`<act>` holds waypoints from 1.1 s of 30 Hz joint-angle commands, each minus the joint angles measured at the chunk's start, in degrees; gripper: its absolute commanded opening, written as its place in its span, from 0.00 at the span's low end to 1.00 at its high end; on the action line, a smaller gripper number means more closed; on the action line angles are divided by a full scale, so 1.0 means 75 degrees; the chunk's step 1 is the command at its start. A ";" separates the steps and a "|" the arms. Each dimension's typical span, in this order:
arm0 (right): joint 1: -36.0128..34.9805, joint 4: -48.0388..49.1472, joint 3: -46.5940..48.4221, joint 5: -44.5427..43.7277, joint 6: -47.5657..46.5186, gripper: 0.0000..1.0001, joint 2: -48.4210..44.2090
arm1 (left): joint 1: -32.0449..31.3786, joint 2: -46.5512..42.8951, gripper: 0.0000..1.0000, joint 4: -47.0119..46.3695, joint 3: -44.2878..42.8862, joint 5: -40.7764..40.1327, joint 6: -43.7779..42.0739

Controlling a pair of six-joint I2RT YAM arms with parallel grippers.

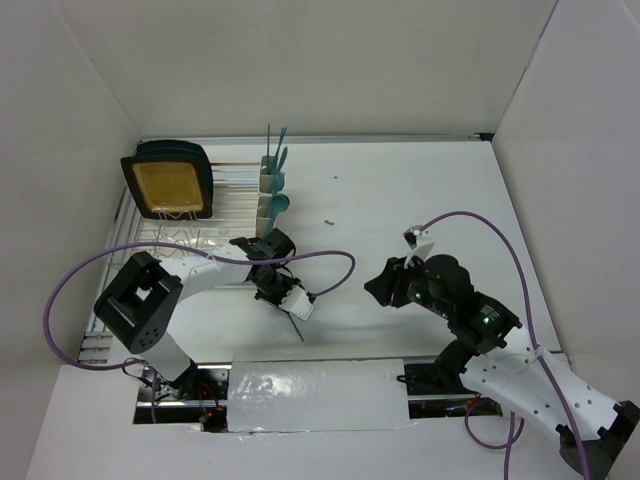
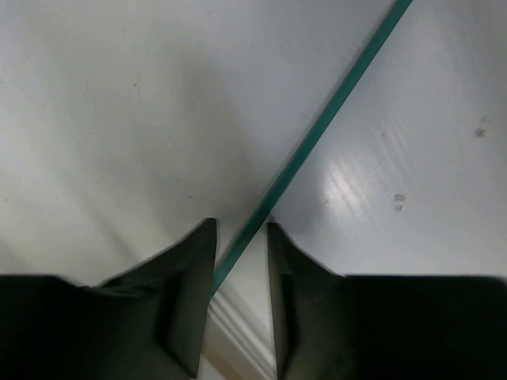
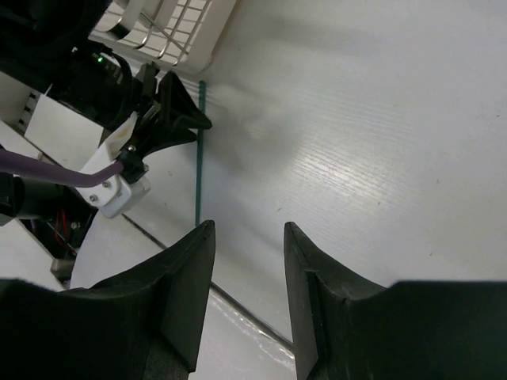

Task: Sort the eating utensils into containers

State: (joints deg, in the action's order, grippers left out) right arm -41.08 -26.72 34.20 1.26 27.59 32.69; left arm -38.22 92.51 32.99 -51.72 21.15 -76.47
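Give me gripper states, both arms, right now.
Left gripper: open, jaws apart on either side of a teal utensil handle, not clamped on it.
Right gripper: open, nothing between the jaws.

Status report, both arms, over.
Left fingers open, straddling teal utensil on table. Right fingers open, empty, hovering. Nothing blocking the grasp.

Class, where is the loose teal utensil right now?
Top view: the teal utensil sits left of centre toward the near edge, its handle between the left gripper's open fingers, apart from the cream cups.
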 commanded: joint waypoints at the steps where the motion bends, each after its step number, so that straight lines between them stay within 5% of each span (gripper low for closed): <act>1: 0.0040 -0.0129 0.0211 0.0266 -0.0023 0.47 -0.0104 | -0.0271 0.0626 0.36 0.0980 0.0452 -0.0030 0.0046; 16: 0.0040 -0.0059 -0.0012 0.0360 0.0270 0.45 -0.0538 | -0.0834 0.0521 0.00 0.1085 0.0359 0.0296 0.0621; 25: 0.0040 0.0106 -0.0083 0.0360 0.0282 0.45 -0.0304 | -0.1279 0.0100 0.00 0.1285 -0.1701 0.1949 0.2437; 33: 0.0016 -0.0116 0.0140 -0.0014 0.0410 0.45 -0.0432 | -0.1035 -0.0544 0.00 0.0068 -0.1986 0.3284 0.3878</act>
State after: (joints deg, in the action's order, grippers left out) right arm -40.99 -27.07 34.04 3.07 29.91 30.39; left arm -47.66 92.49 37.91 -65.58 37.41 -53.34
